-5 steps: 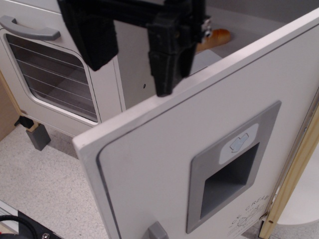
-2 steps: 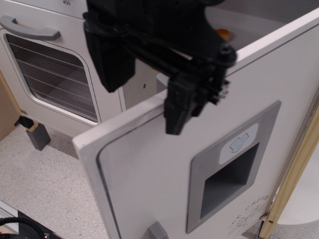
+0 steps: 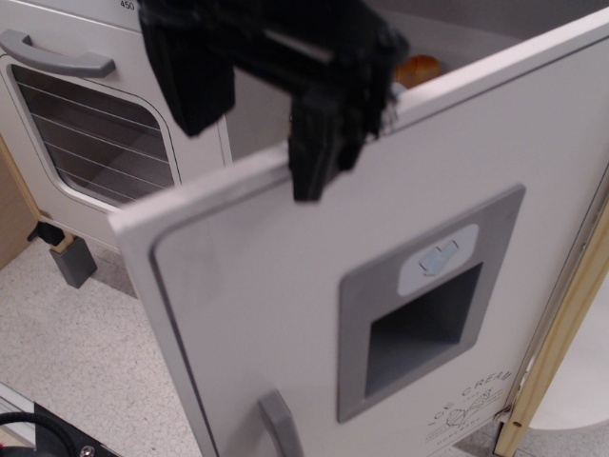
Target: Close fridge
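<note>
The white fridge door (image 3: 257,286) stands partly open, hinged at the right, with its free edge at the left. It bears a grey dispenser panel (image 3: 423,314), a grey vertical handle (image 3: 278,427) at the bottom, and the ice cream logo low on the right. My black gripper (image 3: 255,133) hangs at the door's top edge. One of its fingers (image 3: 314,157) lies over the door's front face at the top. The other black prong (image 3: 195,86) stands apart to the left, with nothing between them. An orange item (image 3: 419,69) shows inside the fridge.
The white oven door (image 3: 95,143) with barred window and horizontal grey handle (image 3: 57,57) is at the left. A grey block (image 3: 71,259) stands on the speckled floor below it. A wooden frame post (image 3: 561,333) runs along the door's hinge side.
The fridge door has swung, its free edge now further left and higher, and more of its handle shows. My gripper has moved left and up along the door's top edge.
</note>
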You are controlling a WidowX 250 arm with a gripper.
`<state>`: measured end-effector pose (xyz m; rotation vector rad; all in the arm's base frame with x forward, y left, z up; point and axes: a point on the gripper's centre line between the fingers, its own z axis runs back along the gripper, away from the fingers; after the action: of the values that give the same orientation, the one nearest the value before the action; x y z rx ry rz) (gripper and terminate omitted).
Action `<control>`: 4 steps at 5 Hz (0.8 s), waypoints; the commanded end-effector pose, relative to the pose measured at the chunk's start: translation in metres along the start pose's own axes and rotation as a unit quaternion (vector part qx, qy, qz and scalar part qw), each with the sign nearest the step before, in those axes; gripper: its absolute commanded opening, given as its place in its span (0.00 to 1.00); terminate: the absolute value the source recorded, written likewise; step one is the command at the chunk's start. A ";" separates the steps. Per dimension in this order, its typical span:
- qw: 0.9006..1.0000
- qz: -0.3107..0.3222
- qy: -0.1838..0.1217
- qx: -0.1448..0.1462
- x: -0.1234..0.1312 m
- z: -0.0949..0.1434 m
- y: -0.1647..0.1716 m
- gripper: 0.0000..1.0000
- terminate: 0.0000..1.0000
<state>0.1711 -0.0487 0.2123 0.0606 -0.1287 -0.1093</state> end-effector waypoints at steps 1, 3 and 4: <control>0.999 0.049 -0.023 0.007 0.029 0.014 0.029 1.00 0.00; 0.995 0.077 -0.037 0.043 0.035 0.018 0.032 1.00 0.00; 0.998 0.043 -0.039 0.024 0.017 0.021 0.011 1.00 0.00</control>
<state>0.1849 -0.0442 0.2298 0.1063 -0.1907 -0.0315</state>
